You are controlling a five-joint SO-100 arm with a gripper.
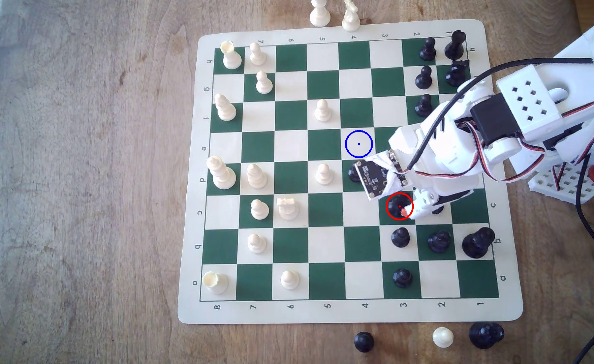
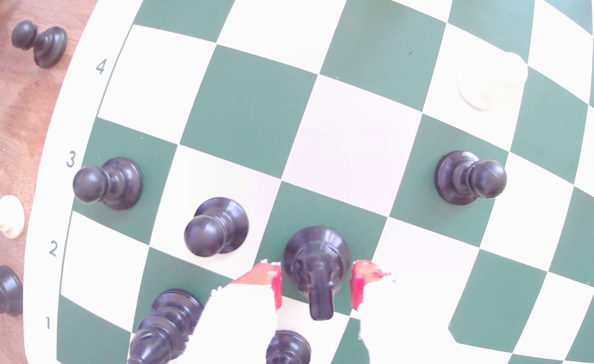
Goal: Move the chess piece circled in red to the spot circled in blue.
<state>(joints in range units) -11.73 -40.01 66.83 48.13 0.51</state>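
We saw the pincer (image 2: pixel 317 280) spread open, a red-tipped finger (image 2: pixel 269 280) on either side of the black knight (image 2: pixel 316 266), gaps showing. It stood on its red-circled green square; farther off, the blue-circled spot (image 1: pixel 358 144) lay bare.

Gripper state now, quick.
Gripper: open, red-tipped fingers either side of the black knight on its red-circled green square, a gap showing on each side; nothing held yet.
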